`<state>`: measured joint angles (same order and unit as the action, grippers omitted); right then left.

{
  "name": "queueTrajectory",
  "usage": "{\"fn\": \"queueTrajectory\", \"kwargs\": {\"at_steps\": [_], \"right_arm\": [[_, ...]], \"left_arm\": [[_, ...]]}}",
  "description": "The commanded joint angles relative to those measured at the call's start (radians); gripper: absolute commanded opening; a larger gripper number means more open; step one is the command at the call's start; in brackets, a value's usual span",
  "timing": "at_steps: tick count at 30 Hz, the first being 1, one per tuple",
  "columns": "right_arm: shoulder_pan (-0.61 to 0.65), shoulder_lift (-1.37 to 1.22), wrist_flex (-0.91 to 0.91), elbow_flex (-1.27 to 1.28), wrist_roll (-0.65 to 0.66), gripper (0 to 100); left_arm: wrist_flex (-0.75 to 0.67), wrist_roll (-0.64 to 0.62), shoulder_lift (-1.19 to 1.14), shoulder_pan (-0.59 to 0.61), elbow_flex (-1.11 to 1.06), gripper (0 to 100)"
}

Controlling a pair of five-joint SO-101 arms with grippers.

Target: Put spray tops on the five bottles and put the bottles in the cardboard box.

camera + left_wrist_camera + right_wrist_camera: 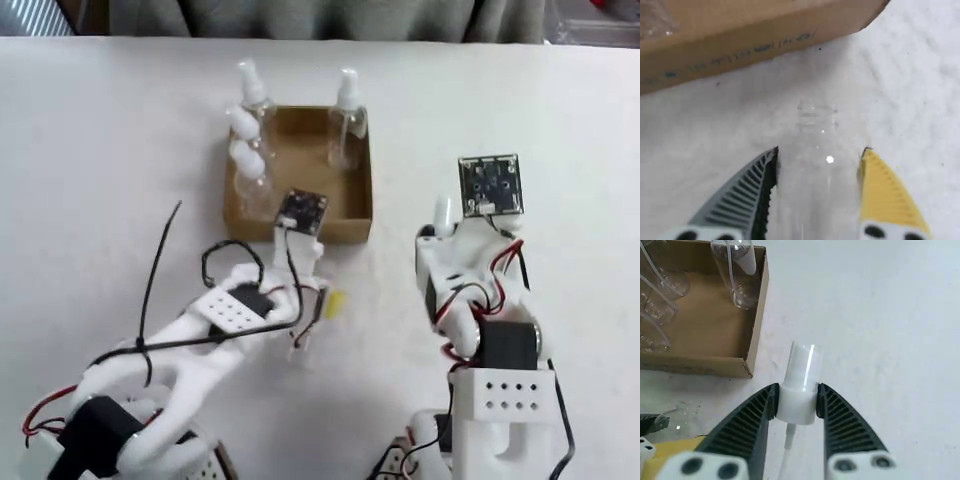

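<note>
A clear bottle point(815, 195) with a bare threaded neck sits between the grey and yellow fingers of my left gripper point(820, 152), which is shut on it just in front of the cardboard box point(740, 45). In the high view the left gripper point(318, 298) is at the box's point(300, 232) near wall. My right gripper point(797, 390) is shut on a white spray top point(801, 362) with a clear cap, its tube hanging down. It stands to the right of the box point(700, 364), top point(441, 212) up. Several capped bottles point(347, 115) stand in the box.
The white table point(120, 150) stretches wide on both sides of the box. In the right wrist view the uncapped bottle point(675, 421) and the left gripper's yellow finger point(675, 446) lie close beside the right gripper.
</note>
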<state>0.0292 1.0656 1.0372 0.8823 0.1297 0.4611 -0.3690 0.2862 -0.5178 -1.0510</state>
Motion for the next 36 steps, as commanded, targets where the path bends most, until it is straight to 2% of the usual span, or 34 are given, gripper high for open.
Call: {"fn": "queueTrajectory", "kwargs": {"at_steps": [1, 5, 8, 15, 20, 24, 28, 33, 36], "right_arm": [[-0.010, 0.007, 0.012, -0.009, 0.008, 1.5], [-0.012, 0.004, 0.015, -0.008, 0.005, 1.5], [-0.005, -0.001, 0.045, -0.008, 0.003, 1.5], [-0.002, -0.002, 0.058, -0.008, -0.006, 1.5], [0.090, -0.002, 0.059, -0.009, -0.155, 1.5], [0.237, -0.002, 0.061, -0.009, -0.270, 1.5], [0.415, -0.002, 0.039, 0.029, -0.364, 1.5], [0.667, -0.002, -0.111, 0.141, -0.379, 1.8], [0.756, -0.004, -0.251, 0.233, -0.377, 1.8]], "left_arm": [[0.029, -0.032, -0.001, 0.010, 0.046, 30], [0.057, -0.026, 0.001, 0.013, 0.051, 31], [0.140, 0.025, 0.039, 0.013, 0.078, 33], [0.341, 0.048, 0.329, 0.015, 0.084, 37], [0.493, 0.129, 0.587, 0.033, 0.084, 37], [0.605, 0.161, 0.736, 0.136, 0.092, 37], [0.683, 0.195, 0.835, 0.302, 0.091, 37], [0.761, 0.221, 0.900, 0.512, 0.081, 37], [0.773, 0.244, 0.903, 0.631, 0.055, 37]]}}
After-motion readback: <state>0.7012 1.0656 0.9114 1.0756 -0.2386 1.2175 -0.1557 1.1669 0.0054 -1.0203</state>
